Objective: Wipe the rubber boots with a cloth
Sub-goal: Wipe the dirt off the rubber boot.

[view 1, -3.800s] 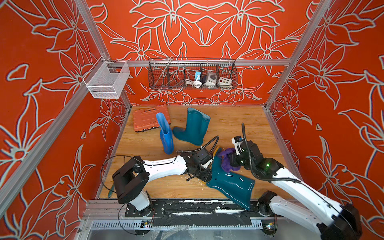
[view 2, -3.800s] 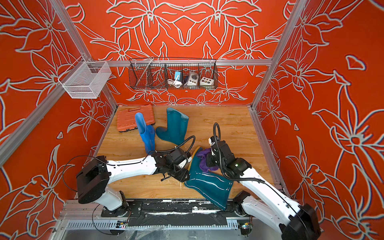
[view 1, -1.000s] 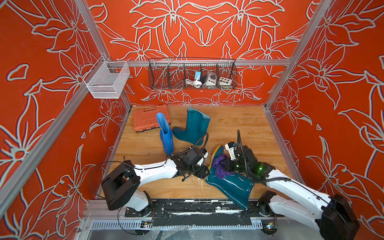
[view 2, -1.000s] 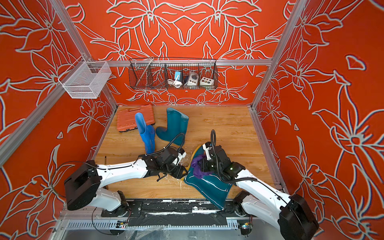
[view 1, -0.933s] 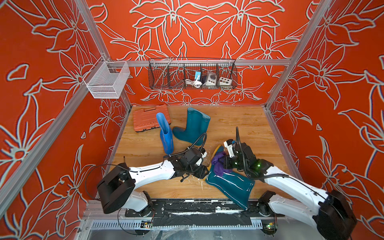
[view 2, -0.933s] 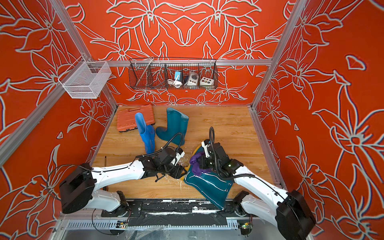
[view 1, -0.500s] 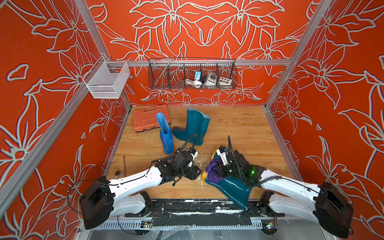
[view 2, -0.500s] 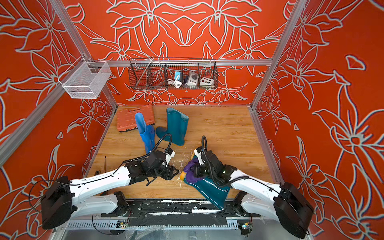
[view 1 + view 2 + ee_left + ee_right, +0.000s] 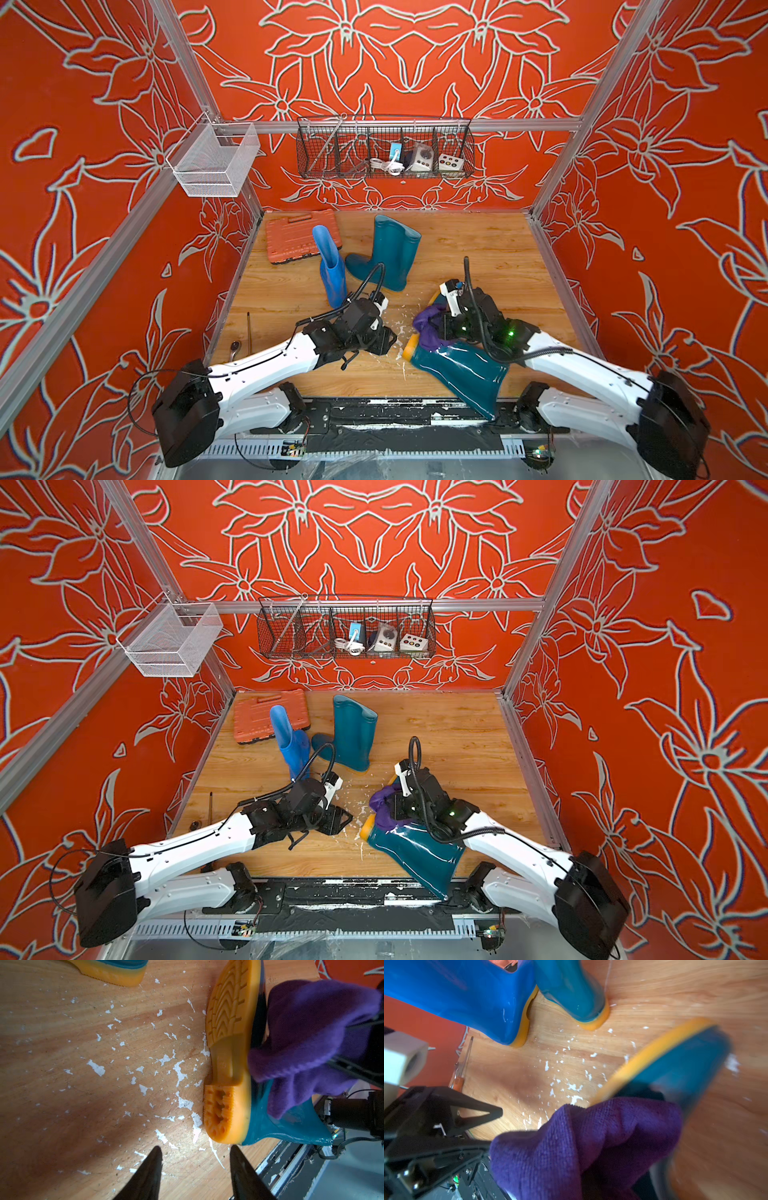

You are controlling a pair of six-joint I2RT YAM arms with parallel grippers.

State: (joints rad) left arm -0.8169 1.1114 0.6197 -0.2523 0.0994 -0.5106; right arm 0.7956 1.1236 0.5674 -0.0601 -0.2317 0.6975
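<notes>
Twin white arms, black joints.
Left arm [image 9: 266,365], right arm [image 9: 582,363]: black bases [image 9: 187,411], ribbed cables [image 9: 467,276]; left gripper [image 9: 195,1147] black, pointed; green light [image 9: 512,332] at right wrist.

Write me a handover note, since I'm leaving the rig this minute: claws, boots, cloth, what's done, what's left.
Left claw: open, empty, low over the table, beside the sole of the lying teal boot.
Right claw: shut on the purple cloth, pressing it on that boot's foot.
Blue boot and second teal boot stand upright at the back, by the orange tool case.
Done: wiping under way on the lying boot.
Left: finish it; probably the standing boots next, though whether they are wiped cannot be told.
</notes>
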